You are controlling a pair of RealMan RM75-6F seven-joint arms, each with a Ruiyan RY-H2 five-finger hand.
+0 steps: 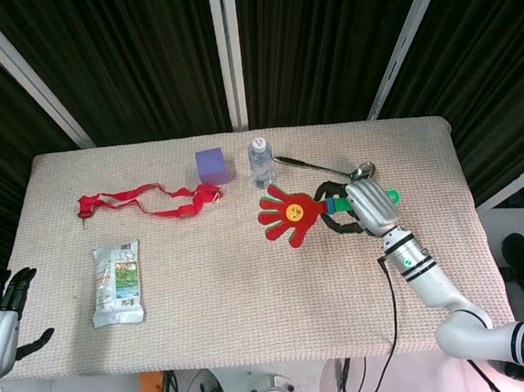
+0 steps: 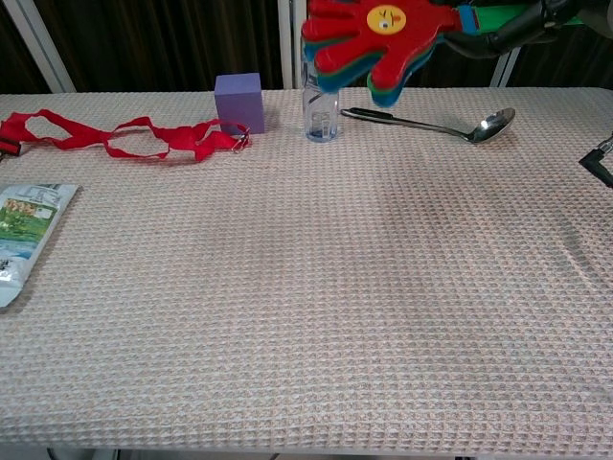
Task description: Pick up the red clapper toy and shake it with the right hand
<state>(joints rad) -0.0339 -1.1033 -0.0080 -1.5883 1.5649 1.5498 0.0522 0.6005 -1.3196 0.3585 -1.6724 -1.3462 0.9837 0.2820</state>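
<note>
The red clapper toy (image 1: 288, 214), a hand-shaped paddle with a yellow face and a green handle, hangs in the air over the right middle of the table. My right hand (image 1: 366, 207) grips its handle. In the chest view the clapper (image 2: 375, 34) fills the top centre, in front of the water bottle, and my right hand (image 2: 517, 27) shows at the top right edge. My left hand (image 1: 1, 306) stays off the table's front left corner, fingers spread, holding nothing.
A clear water bottle (image 1: 260, 163), a purple cube (image 1: 211, 166) and a metal ladle (image 1: 324, 167) stand along the back. A red ribbon (image 1: 143, 202) lies back left, a snack packet (image 1: 116, 282) front left. A black cable (image 2: 599, 160) reaches in at the right edge.
</note>
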